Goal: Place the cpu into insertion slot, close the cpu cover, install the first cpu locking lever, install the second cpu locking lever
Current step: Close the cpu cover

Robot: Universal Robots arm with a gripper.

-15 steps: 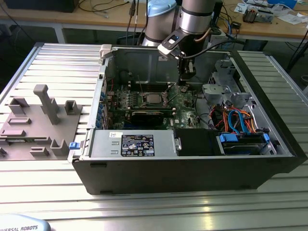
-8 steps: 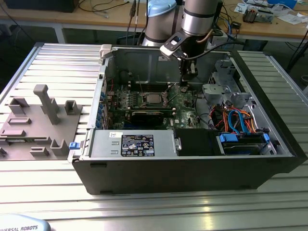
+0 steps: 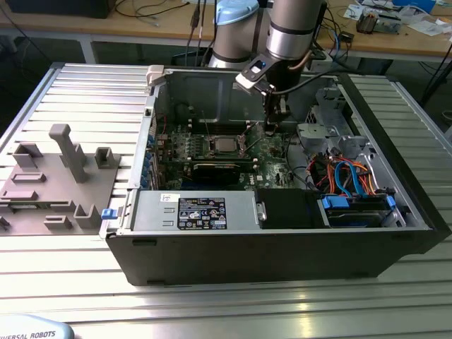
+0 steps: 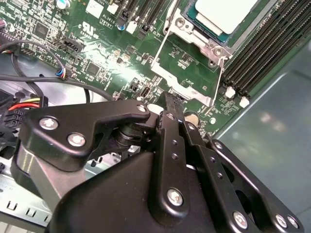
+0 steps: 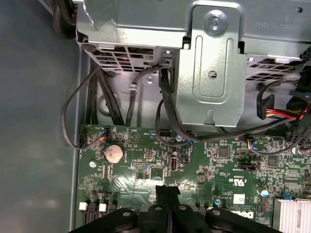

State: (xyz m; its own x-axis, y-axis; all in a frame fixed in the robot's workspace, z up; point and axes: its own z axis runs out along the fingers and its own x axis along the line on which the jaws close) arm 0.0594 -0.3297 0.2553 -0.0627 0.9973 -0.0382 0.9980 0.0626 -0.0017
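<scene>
The cpu (image 4: 226, 10), a small square chip with a pale metal top, lies flat in its socket on the green board (image 4: 112, 43), so we judge the first step done. The cpu cover (image 4: 209, 46), a thin silvery frame, stands open to the side of the chip, leaving the chip uncovered. It looks still raised, though we cannot tell whether either locking lever is latched.

The hand (image 4: 168, 98) hangs just beside the end of that frame, its two black fingers (image 4: 167, 141) pressed together with nothing between them. We judge that the closed fingers act as one narrow tip, better suited to pushing a thin part than to grasping. Whether the tip touches the frame or the board we cannot tell.

In the first wrist view the hand (image 5: 167, 191) points at the board near a round coin battery (image 5: 113, 153), and black cables (image 5: 164, 97) run from a grey metal cage (image 5: 209, 73) to the board.

In the exterior view the arm (image 3: 293, 28) reaches down into the open computer case (image 3: 282, 240). The case lies on its side on a slatted metal table (image 3: 212, 304), likely so the board faces up for work from above. A grey holder block (image 3: 49, 187) rests on the table beside the case, toward the exterior view's left.
</scene>
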